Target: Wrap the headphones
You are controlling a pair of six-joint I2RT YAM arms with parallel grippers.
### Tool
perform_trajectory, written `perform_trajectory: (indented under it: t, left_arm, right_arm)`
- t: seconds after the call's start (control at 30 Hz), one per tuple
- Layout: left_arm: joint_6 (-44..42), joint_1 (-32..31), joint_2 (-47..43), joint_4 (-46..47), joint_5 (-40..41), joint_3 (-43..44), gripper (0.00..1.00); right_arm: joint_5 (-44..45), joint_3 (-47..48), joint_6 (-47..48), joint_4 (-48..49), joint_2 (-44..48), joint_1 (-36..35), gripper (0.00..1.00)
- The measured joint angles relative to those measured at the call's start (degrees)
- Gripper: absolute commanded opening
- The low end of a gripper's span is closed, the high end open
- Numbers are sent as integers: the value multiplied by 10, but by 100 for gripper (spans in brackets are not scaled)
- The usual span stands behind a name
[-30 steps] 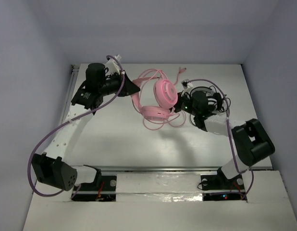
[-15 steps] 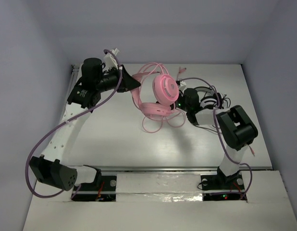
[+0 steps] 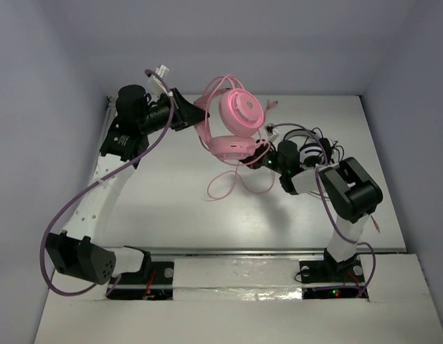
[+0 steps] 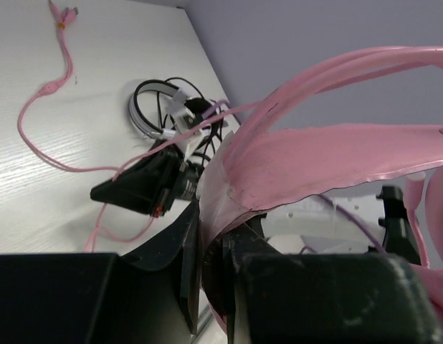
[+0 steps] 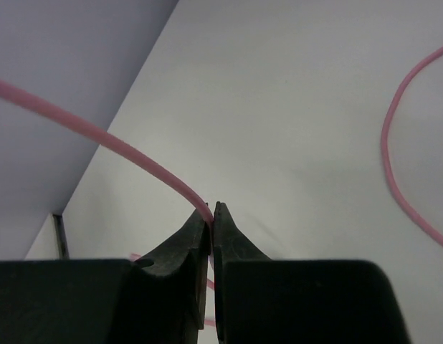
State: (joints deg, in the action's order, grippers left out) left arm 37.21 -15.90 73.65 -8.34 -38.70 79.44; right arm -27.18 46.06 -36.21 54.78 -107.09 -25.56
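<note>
The pink headphones (image 3: 236, 129) hang above the table at the back centre, one round ear cup facing up. My left gripper (image 3: 195, 117) is shut on their pink headband (image 4: 315, 158), which fills the gap between the jaws of the left gripper (image 4: 214, 233). Their thin pink cable (image 3: 232, 183) droops in loops to the table. My right gripper (image 3: 269, 162) sits just right of the lower ear cup. In the right wrist view this right gripper (image 5: 211, 209) is shut on the pink cable (image 5: 121, 147), pinched at the fingertips.
Black-and-white headphones (image 3: 307, 140) with a thin black cable lie close behind the right gripper, also seen as black-and-white headphones (image 4: 153, 107). A loose stretch of pink cable (image 4: 42, 93) with its plug lies on the table. Walls enclose the back and sides.
The left gripper has lifted the headphones higher and toward the back. The right gripper moved lower and closed on the cable.
</note>
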Motion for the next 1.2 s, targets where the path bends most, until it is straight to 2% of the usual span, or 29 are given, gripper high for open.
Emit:
perform_trajectory:
  t: [0.13, 0.27, 0.53, 0.87, 0.97, 1.2]
  left_arm:
    - [57, 21, -3, 71, 16, -57, 0]
    - [103, 50, -13, 109, 69, -113, 0]
    - [142, 80, -46, 145, 217, -171, 0]
    - [67, 84, -56, 83, 392, -169, 0]
    - [32, 84, -52, 51, 420, -167, 0]
    - [-37, 84, -4, -13, 429, -151, 0]
  right_arm:
    - [9, -48, -16, -4, 48, -21, 0]
    - [26, -58, -15, -32, 102, -59, 0]
    - [104, -34, 23, -197, 169, -196, 0]
    - [185, -32, 48, -371, 246, -279, 0]
    - [205, -23, 54, -426, 267, -297, 0]
    - [268, 42, 76, -573, 337, -347, 0]
